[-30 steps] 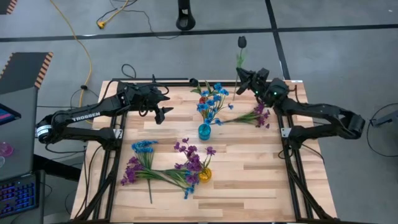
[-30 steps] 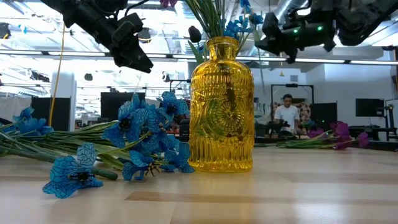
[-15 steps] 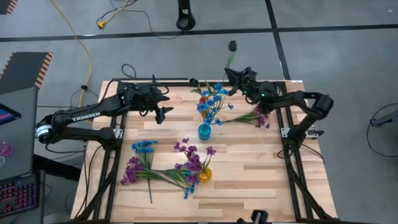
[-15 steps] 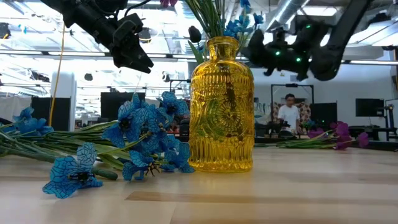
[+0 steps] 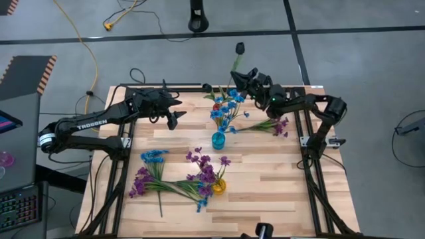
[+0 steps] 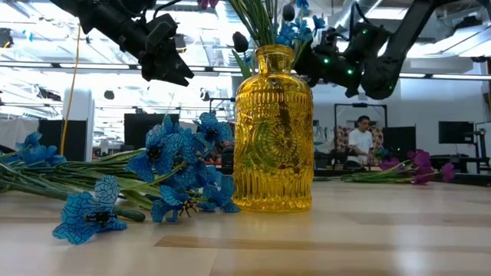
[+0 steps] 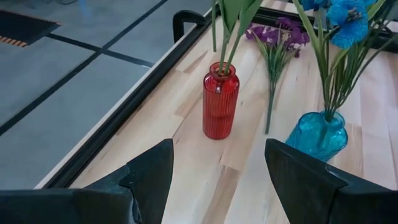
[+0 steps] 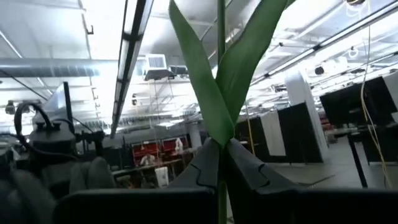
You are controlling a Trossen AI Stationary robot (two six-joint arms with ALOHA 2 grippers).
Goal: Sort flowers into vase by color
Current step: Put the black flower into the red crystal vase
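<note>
My right gripper (image 5: 243, 78) hangs over the table's far edge, shut on a dark-budded flower (image 5: 240, 48) whose stem and green leaves (image 8: 211, 93) rise above the fingers. Just to its left stands a red vase (image 7: 220, 99) with green stems in it. A blue vase (image 5: 218, 139) holds blue flowers, and a yellow vase (image 6: 273, 130) stands near the front. Purple flowers (image 5: 279, 123) lie at the far right; blue and purple flowers (image 5: 156, 176) lie at the near left. My left gripper (image 7: 217, 180) waits open above the far left, pointing at the red vase. My right gripper pinches the flower's thin green stem (image 8: 221, 158) between its two fingers (image 8: 208, 165), just below where the leaves branch off. The fingers slant upward from the table's right. The flower is lifted clear, its stem rising above the fingers with the dark bud on top.
The table's black frame rail (image 7: 143, 93) runs along the far edge behind the red vase. Blue flowers (image 6: 176, 165) lie on the wood beside the yellow vase. Bare wood (image 5: 279, 179) shows at the near right. A person sits in the room far behind the table.
My right gripper has gone toward the table's left along the far edge, nearer the red vase, tipping its fingers further upward. It stays shut on the dark-budded flower, whose bud has moved left with it. The right arm's elbow has folded in.
</note>
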